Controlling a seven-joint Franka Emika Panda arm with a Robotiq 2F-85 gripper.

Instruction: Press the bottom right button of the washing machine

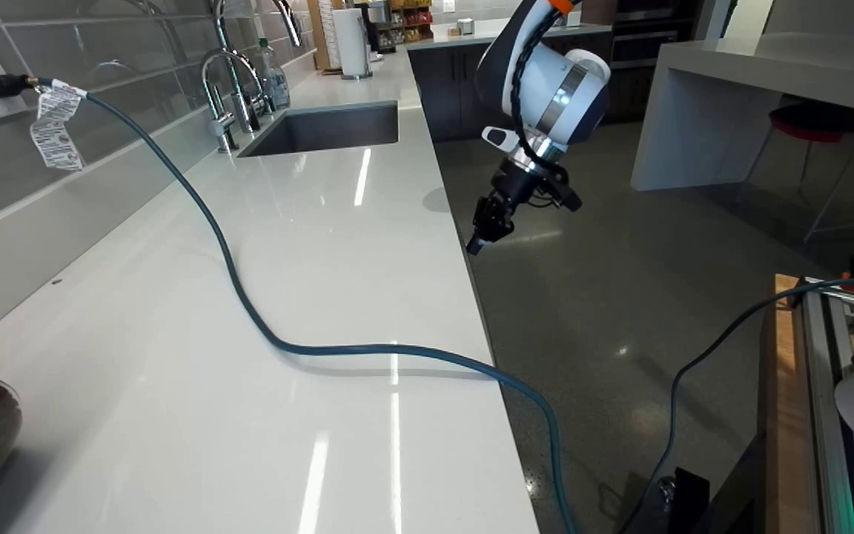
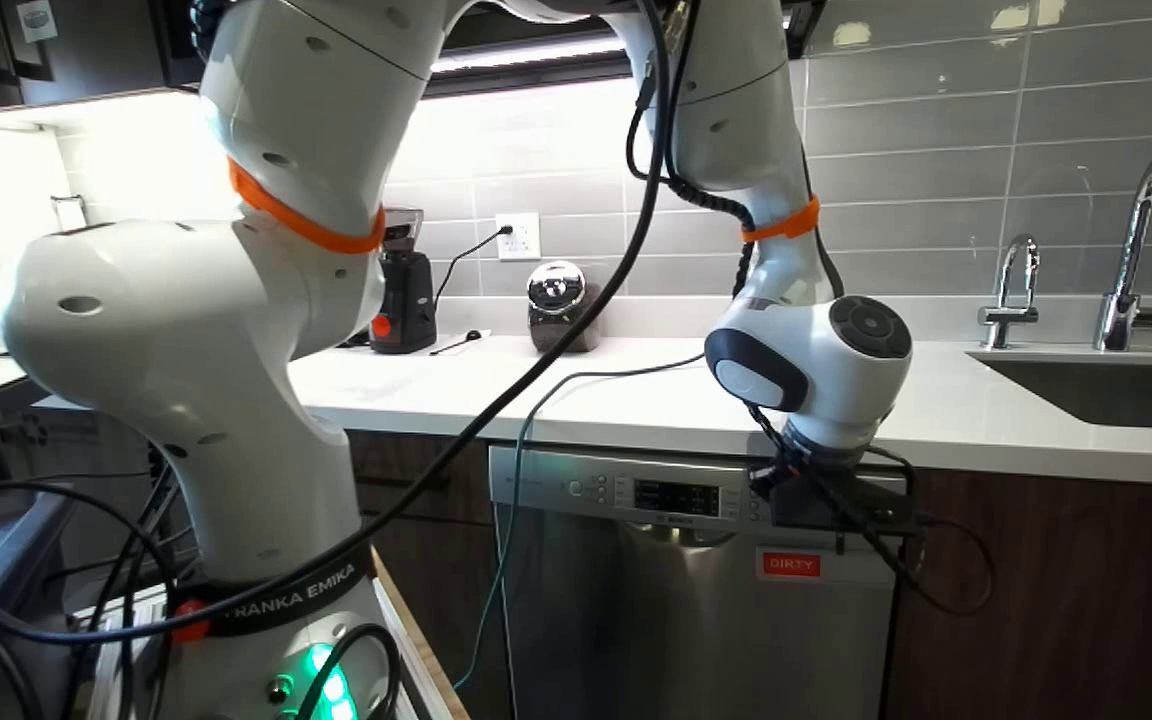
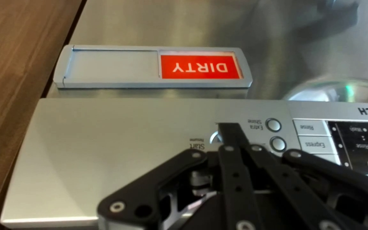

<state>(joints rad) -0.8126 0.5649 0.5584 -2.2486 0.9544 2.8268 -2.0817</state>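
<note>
The dishwasher (image 2: 676, 620) is a steel Bosch appliance under the counter in an exterior view. Its control panel (image 3: 107, 140) stands upside down in the wrist view. A round button marked Start (image 3: 214, 137) is partly hidden behind my fingertips. An Extra Shine button (image 3: 273, 125) and another round button (image 3: 278, 144) lie to the right in that view. My gripper (image 3: 230, 127) is shut and empty, its tips overlapping the Start button; contact cannot be told. In an exterior view the gripper (image 1: 476, 246) is at the counter's front edge, tilted downward.
A DIRTY label (image 3: 201, 67) sits on the machine's door. The white counter (image 1: 368, 297) overhangs the panel. A green-blue cable (image 1: 412, 350) crosses the counter and hangs over its edge, passing before the machine. A sink (image 1: 330, 127) and taps stand farther along.
</note>
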